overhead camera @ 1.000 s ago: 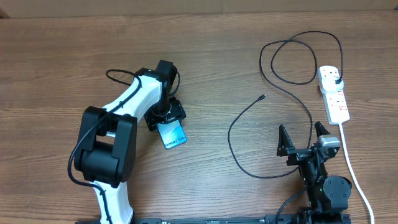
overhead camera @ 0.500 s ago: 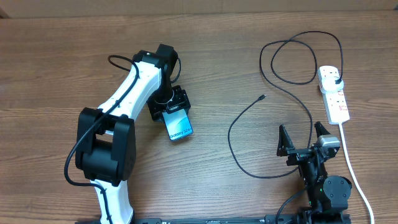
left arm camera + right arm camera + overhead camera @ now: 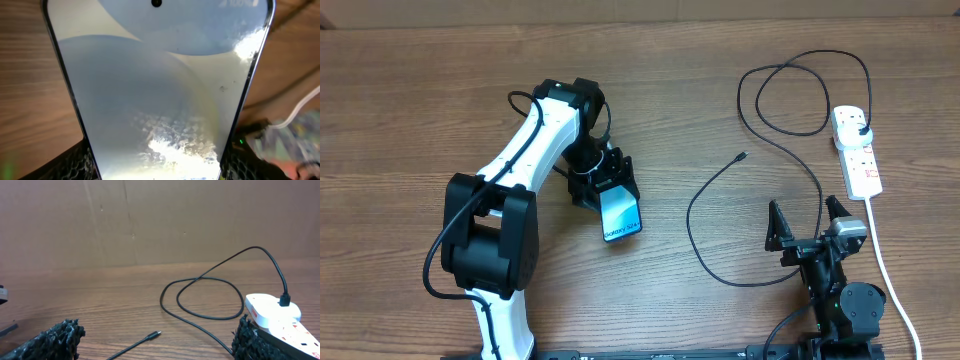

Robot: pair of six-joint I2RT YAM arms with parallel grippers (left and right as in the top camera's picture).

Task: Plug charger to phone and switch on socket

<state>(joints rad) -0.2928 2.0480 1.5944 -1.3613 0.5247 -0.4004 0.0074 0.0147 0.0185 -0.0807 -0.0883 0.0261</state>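
The left gripper (image 3: 604,191) has its jaws closed on the upper end of the phone (image 3: 622,214), which sits left of the table's (image 3: 420,100) centre with its lit blue screen facing up and its free lower end angled towards the robot and slightly to the right; the left wrist view shows the glass pinched between the two mesh pads, and whether the far end rests on the wood or is held just clear I cannot tell. Gripping it by one end leaves the opposite edge exposed, and I judge that this is where the port lies, so the hold makes sense for receiving a plug. The charger (image 3: 689,212) lies slack in loose loops on the right half, its connector tip (image 3: 743,156) free on the wood, well apart from the phone and pointing away from it. Its plug (image 3: 861,128) is already seated in the top outlet of the socket (image 3: 857,155) at the far right, whose thick white cord (image 3: 885,270) runs back towards the robot; the red switches are too small to read as on or off. The right gripper (image 3: 807,222) waits near the table's near edge with jaws spread wide and nothing between them, placed, in my judgement, to take the tip next
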